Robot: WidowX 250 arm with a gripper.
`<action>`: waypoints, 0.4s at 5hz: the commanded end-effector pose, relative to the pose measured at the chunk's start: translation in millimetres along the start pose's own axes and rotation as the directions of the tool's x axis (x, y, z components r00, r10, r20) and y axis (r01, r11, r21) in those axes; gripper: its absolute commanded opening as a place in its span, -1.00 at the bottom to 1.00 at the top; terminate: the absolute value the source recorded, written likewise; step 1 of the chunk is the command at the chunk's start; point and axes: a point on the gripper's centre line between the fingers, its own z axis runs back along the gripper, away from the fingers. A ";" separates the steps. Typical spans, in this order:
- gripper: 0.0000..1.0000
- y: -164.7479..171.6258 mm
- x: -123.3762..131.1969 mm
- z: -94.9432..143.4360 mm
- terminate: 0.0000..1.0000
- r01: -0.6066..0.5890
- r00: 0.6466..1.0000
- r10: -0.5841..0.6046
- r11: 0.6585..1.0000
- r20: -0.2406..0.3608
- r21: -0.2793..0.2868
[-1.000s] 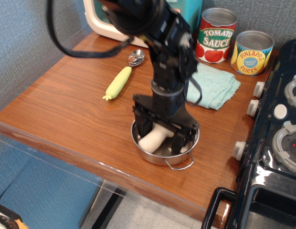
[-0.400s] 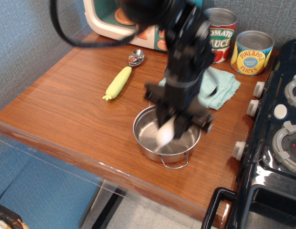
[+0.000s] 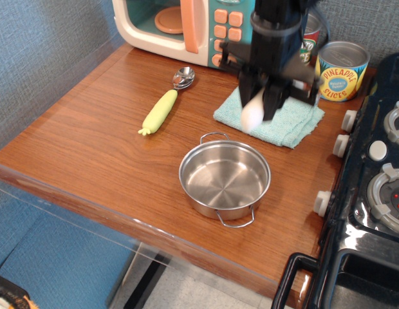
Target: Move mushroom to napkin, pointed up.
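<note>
My gripper (image 3: 264, 96) is shut on the mushroom (image 3: 253, 112). Only its creamy-white stem shows, hanging down and blurred; the reddish-brown cap is hidden inside the black fingers (image 3: 248, 80). The gripper holds it above the light teal napkin (image 3: 293, 123), which lies flat on the wooden counter (image 3: 90, 154) in front of the cans. The stem does not touch the cloth.
An empty steel pot (image 3: 224, 180) stands near the counter's front edge. A metal spoon with a yellow-green handle lies to the left. A toy microwave (image 3: 180, 22), a tomato sauce can (image 3: 310, 35) and a pineapple can (image 3: 340, 69) line the back. A toy stove (image 3: 373, 187) is at the right.
The gripper lifted the mushroom out of the steel pot and carried it back and to the right, over the napkin. The pot is now empty.
</note>
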 end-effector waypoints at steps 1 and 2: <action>-1.00 33.1 48.4 -26.1 -1.00 -0.052 0.999 0.052 0.999 -0.013 -0.002; -1.00 36.0 53.1 -35.6 -1.00 -0.063 0.998 0.063 0.998 -0.028 -0.005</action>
